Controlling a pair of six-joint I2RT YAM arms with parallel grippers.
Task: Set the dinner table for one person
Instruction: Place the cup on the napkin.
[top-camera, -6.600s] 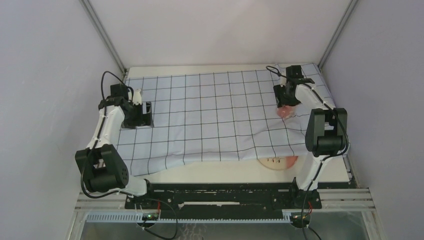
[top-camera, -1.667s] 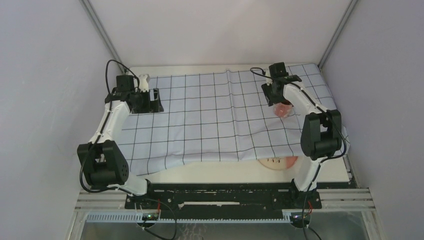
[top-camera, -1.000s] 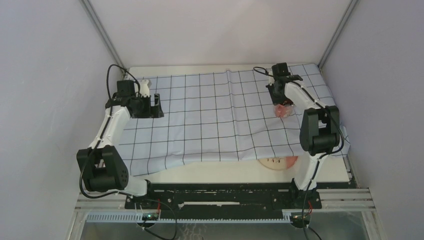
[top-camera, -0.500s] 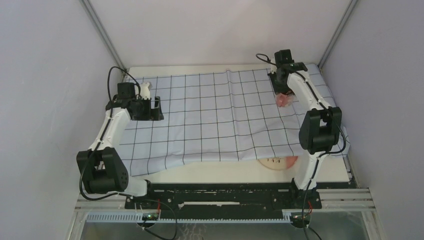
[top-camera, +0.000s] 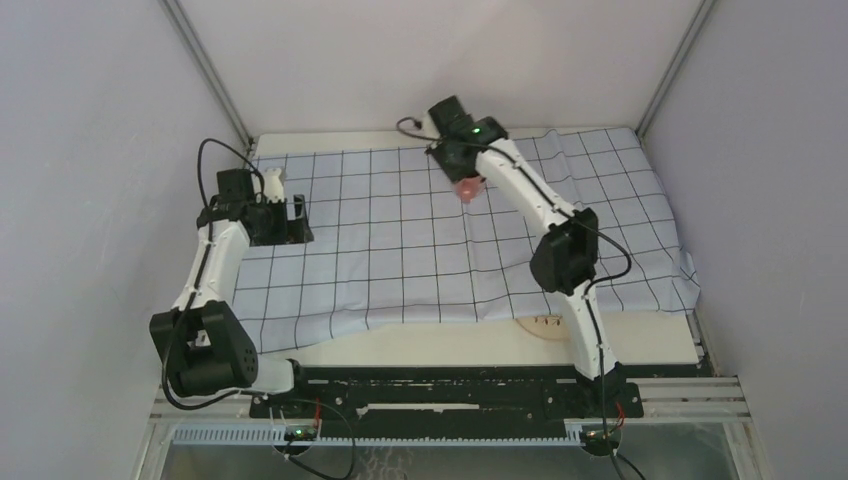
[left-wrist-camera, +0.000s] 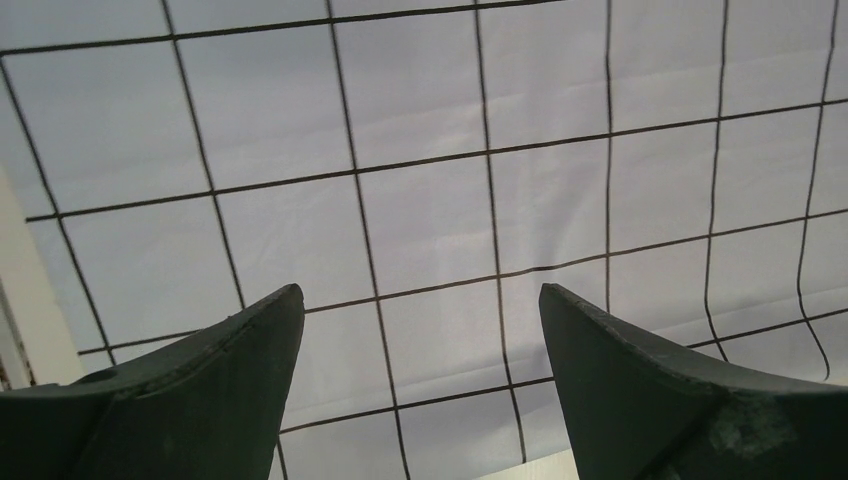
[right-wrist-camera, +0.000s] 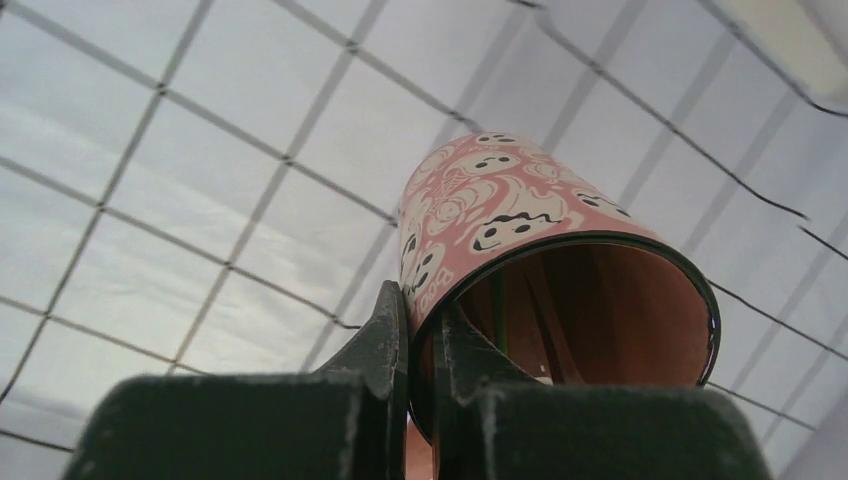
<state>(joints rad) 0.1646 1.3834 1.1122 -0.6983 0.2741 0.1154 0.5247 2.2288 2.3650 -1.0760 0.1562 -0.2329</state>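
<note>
We take the dinner table (top-camera: 430, 345) to be the cream-white top that fills the booth floor, bare only in a strip along its near edge and a sliver at the far edge. We judge it heavy, stiff and fixed, a surface to set things on, not something to grasp. Most of it lies under a pale-blue gridded cloth (top-camera: 400, 250), which looks soft and light. It is rumpled along its near hem, and we expect it to slide or bunch if dragged, so any hold on it should be at a hem or corner. A plate (top-camera: 540, 323) peeks out from under that near hem, mostly hidden. Over the far middle of the cloth, the right gripper (right-wrist-camera: 420, 300) is closed on a pink cup (right-wrist-camera: 520, 230) printed with little faces. It pinches the cup's wall at the rim, one finger inside and one outside. The cup sits tilted, lifted clear of the cloth. It seems light and rigid, so the thin rim pinch could let it swing. At the left side the left gripper (left-wrist-camera: 420, 300) hangs over the cloth with its jaws wide apart and nothing between them.
</note>
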